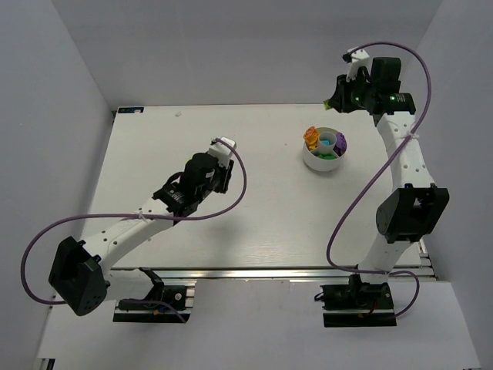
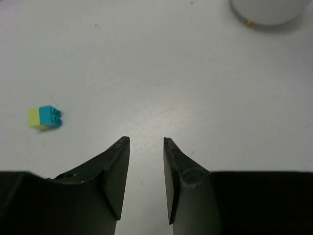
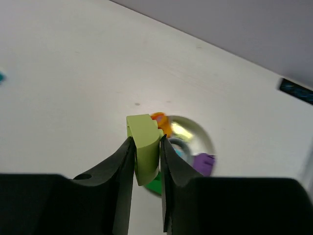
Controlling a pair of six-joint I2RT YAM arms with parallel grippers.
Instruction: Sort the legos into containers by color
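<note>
Brick in transit: the right gripper [image 3: 146, 140], raised high over the far right of the table [image 1: 254, 223], pinches a pale yellow-green brick [image 3: 142, 128] between its jaws, the white divided bowl [image 1: 312, 161] showing blurred beneath and just beyond it in the wrist view. Orange, cyan, green and purple pieces already lie in the bowl's compartments, though which section takes this shade cannot be made out from here. The step in hand looks to be the carry and drop: the next move calls for lowering the brick over the compartment of its own colour and parting the jaws only once it hangs inside the dividers, since a release from this height could bounce it into a neighbouring section or over the rim. Across the table, the left gripper [image 2: 145, 141] hangs well above the surface, jaws a little apart with nothing between them; a cyan-and-yellow brick [image 2: 45, 118] lies on the table off to the left of its fingers, well apart from the bowl, and it seems the likely next pick, a two-colour stack that may need splitting first. No brand, label or writing can be read; a dark tag [image 3: 296, 91] at the wrist view's right edge is too blurred to tell
</note>
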